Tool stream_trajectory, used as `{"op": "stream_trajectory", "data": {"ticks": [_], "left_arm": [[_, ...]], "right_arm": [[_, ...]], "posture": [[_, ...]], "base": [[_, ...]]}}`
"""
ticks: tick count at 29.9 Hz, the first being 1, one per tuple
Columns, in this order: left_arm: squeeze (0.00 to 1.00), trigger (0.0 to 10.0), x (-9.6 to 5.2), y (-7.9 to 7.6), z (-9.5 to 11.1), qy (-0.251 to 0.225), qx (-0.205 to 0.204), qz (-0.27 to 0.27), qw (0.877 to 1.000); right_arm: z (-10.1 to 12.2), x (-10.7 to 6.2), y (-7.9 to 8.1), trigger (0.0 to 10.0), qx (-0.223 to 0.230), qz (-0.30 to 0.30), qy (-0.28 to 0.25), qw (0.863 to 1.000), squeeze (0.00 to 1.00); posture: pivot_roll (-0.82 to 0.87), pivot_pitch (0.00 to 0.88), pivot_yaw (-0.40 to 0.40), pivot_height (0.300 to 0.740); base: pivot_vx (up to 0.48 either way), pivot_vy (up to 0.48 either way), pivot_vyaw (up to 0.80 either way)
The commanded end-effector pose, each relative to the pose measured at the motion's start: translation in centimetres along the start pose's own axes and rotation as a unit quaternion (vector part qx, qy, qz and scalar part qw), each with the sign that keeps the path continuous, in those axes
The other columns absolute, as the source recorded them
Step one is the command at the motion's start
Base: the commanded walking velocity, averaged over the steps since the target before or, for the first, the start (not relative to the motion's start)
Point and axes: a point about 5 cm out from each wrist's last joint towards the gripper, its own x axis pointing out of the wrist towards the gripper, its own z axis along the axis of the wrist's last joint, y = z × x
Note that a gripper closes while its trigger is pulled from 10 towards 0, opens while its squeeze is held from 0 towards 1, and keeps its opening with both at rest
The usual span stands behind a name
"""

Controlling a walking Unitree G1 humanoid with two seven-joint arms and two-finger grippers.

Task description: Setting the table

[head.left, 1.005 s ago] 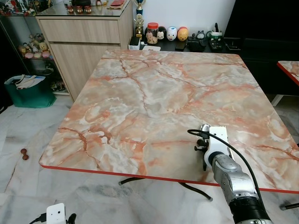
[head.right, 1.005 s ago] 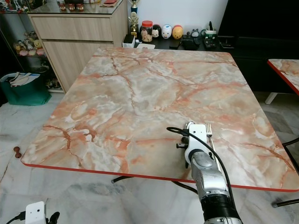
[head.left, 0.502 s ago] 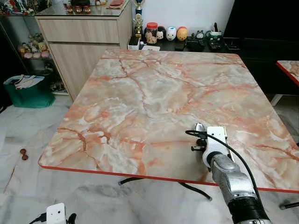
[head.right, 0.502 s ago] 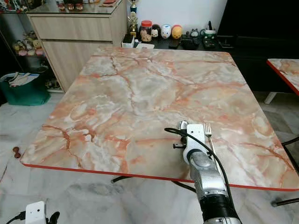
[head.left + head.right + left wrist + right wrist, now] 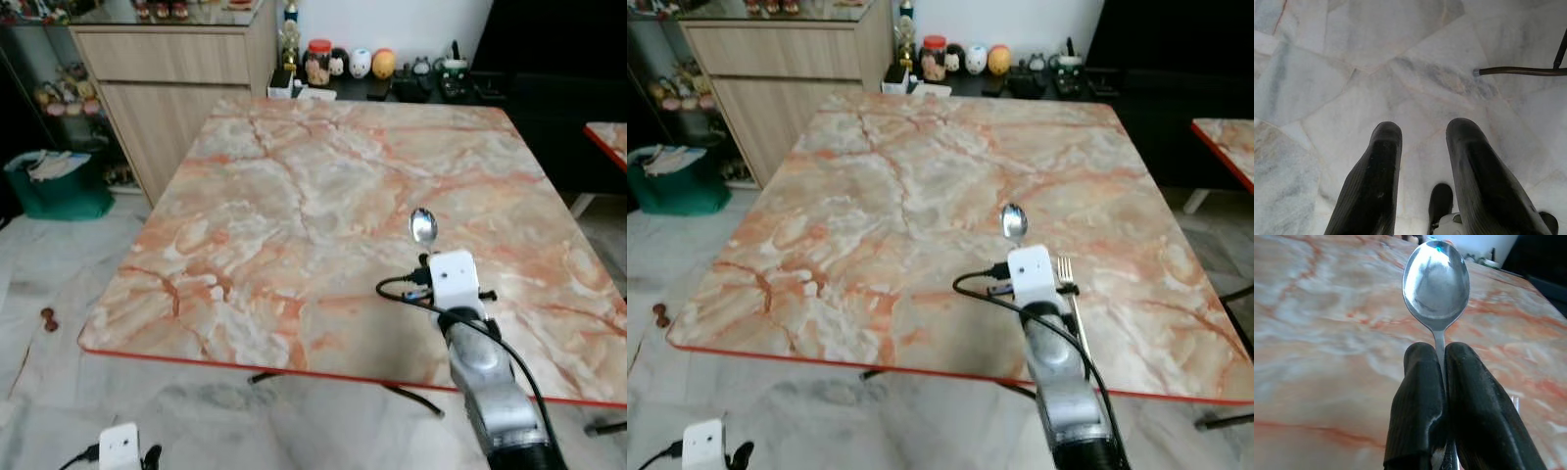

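Right gripper [image 5: 1442,382] clenched on one spoon [image 5: 1436,284], bowl poking toward twelve o'clock above the marble table [image 5: 294,196], one fork [image 5: 1070,289] lying at its three o'clock, left gripper [image 5: 1422,171] hanging parted over the floor.

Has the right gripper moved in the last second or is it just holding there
Yes. The right gripper, shut on the spoon, has risen higher over the table.

Marble table [image 5: 901,196], fork [image 5: 1070,289] on it
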Motion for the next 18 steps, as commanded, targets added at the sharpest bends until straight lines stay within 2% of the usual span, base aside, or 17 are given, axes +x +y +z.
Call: {"op": "stream_trajectory", "data": {"ticks": [1,4,9,18], "left_arm": [[0.0,10.0,-0.4,0.3,-1.0,0.015,0.015,-0.005,1.0],[0.0,10.0,-0.7,0.4,-1.6,0.025,0.016,-0.01,1.0],[0.0,10.0,-0.9,0.6,-2.0,0.031,0.016,-0.01,0.999],[0.0,10.0,-0.7,0.3,-1.7,0.028,0.016,-0.011,0.999]], "right_arm": [[1.9,-0.6,-0.4,10.0,-0.003,-0.012,-0.06,0.998,0.0],[2.7,-0.9,-0.6,10.0,0.0,-0.026,-0.092,0.995,0.0],[4.4,-1.0,0.0,10.0,-0.007,-0.007,-0.139,0.99,0.0],[4.7,-0.5,0.3,10.0,0.005,-0.011,-0.142,0.99,0.0]], "posture": [[-0.02,0.0,0.001,0.74],[-0.03,0.0,0.008,0.74],[-0.03,0.0,0.003,0.74],[-0.01,0.0,-0.013,0.74]], "base": [[0.0,0.0,0.0],[0.0,0.0,0.0],[0.0,0.0,0.0],[0.0,0.0,0.0]]}}
